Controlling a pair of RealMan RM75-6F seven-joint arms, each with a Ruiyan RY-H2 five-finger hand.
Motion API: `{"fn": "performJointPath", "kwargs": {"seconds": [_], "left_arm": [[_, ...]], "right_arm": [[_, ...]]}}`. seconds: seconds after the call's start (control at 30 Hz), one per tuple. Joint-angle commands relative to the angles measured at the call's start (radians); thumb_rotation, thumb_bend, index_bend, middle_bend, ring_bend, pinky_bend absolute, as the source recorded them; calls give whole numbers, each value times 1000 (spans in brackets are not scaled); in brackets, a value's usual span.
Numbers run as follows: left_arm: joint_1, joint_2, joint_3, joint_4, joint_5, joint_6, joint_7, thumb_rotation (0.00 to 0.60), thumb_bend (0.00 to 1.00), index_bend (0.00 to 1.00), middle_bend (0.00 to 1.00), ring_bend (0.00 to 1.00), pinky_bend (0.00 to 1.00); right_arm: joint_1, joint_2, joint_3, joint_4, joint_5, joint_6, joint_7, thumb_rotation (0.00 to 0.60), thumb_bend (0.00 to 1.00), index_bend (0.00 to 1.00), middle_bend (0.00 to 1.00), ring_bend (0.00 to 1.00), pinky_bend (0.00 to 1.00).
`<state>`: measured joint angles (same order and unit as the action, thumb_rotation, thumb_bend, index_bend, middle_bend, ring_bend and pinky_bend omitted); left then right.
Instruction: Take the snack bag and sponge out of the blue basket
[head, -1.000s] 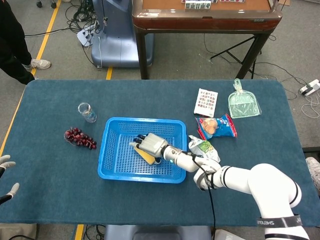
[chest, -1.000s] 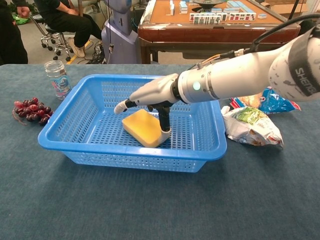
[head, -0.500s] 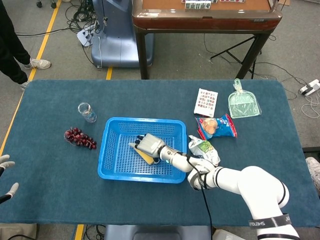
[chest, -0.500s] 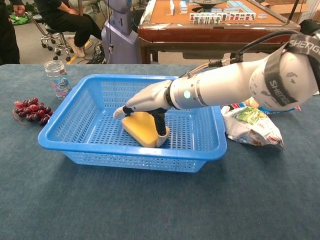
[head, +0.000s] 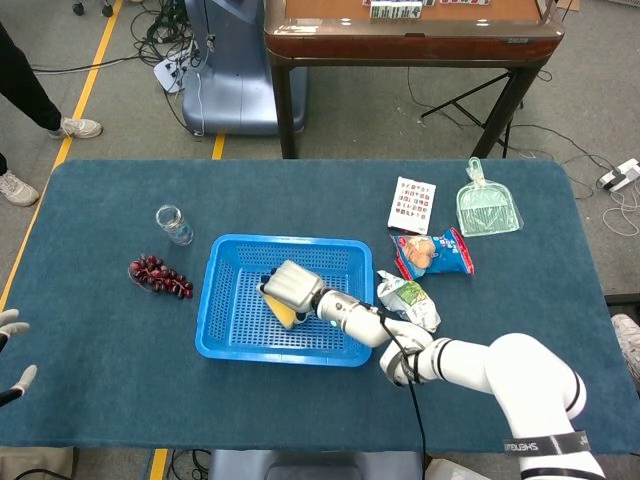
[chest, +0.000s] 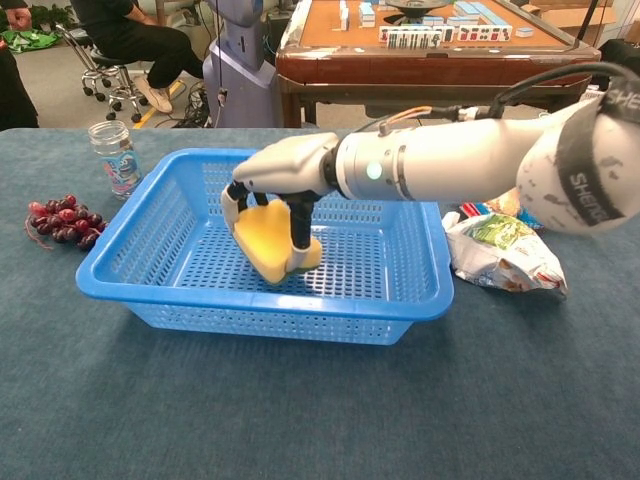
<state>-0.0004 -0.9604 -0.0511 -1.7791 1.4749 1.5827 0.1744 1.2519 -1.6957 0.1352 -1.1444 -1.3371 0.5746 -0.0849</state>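
A moment ago the sponge (chest: 268, 238) lay flat on the basket (chest: 180, 300) floor under my right hand (chest: 283, 176) — now my fingers (chest: 299, 228) grip it and it is tilted, still low in the basket and not yet past the rim. The snack bag (chest: 503, 254) already lies on the tabletop (chest: 320, 410) beside the basket. My left hand (head: 12, 352) barely shows at the frame edge — fingers apart, holding nothing.
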Motion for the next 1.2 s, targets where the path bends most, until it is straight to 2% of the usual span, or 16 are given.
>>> {"fn": "performJointPath", "kwargs": {"seconds": [0.03, 0.23, 0.43, 0.63, 0.8, 0.87, 0.93, 1.0, 1.1, 1.2], "left_arm": [[0, 3, -2, -2, 2, 3, -1, 600, 274, 385, 213, 169, 238], [-2, 12, -4, -7, 14, 10, -4, 600, 274, 385, 213, 169, 238], [-8, 11, -2, -7, 23, 1, -14, 600, 274, 385, 213, 169, 238], [-17, 3, 0, 1, 29, -11, -22, 600, 274, 385, 213, 169, 238], [-27, -10, 1, 0, 38, -24, -20, 600, 274, 385, 212, 169, 238], [-32, -15, 1, -1, 40, -30, -15, 600, 274, 384, 212, 169, 238], [-39, -20, -1, -2, 39, -37, -9, 600, 274, 385, 213, 169, 238], [-43, -23, -2, -6, 41, -40, -4, 600, 274, 385, 213, 169, 238], [-45, -26, 1, -9, 43, -44, 3, 600, 274, 385, 213, 169, 238], [-48, -30, 2, -7, 38, -52, 6, 600, 274, 385, 213, 169, 238]], "right_arm": [[-35, 91, 27, -99, -27, 69, 39, 600, 226, 410, 402, 336, 522], [-125, 269, 30, -264, -9, 154, 41, 600, 208, 410, 401, 336, 522], [-254, 448, -1, -390, 50, 237, 24, 600, 197, 410, 401, 336, 522], [-369, 579, -68, -438, 86, 273, 2, 600, 182, 410, 396, 336, 522], [-425, 607, -111, -412, 117, 237, 20, 600, 168, 401, 348, 317, 514], [-431, 601, -122, -395, 123, 201, 40, 600, 151, 327, 296, 249, 462], [-433, 587, -129, -370, 122, 165, 61, 600, 129, 203, 219, 172, 380], [-436, 570, -130, -350, 112, 146, 80, 600, 102, 51, 106, 66, 251], [-450, 557, -127, -339, 80, 168, 89, 600, 89, 0, 4, 0, 67], [-475, 573, -122, -360, 61, 209, 99, 600, 89, 0, 0, 0, 20]]}}
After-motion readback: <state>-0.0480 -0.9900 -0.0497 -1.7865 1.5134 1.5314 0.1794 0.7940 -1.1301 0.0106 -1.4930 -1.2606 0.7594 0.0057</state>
